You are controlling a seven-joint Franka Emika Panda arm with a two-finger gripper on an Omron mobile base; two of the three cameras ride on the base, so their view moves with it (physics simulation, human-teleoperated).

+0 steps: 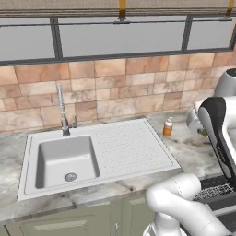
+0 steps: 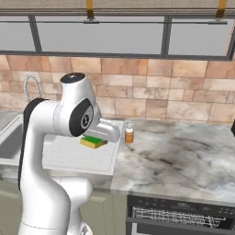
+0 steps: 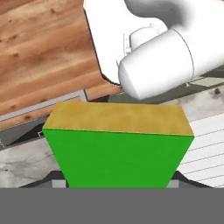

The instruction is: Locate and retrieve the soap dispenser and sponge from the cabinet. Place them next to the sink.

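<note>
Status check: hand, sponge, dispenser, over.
Hand shut on sponge, above the drainboard edge. Soap dispenser upright on counter beside sink. Nothing blocking.

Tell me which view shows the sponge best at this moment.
The hand view: the sponge sits close up between the hand's fingertips, green face and yellowish side both plain. The right base view shows it small under the hand, above the sink's drainboard. In the left base view I cannot make it out behind the arm.

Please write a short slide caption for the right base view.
Gripper holds the sponge above the sink drainboard, near the soap dispenser.
</note>
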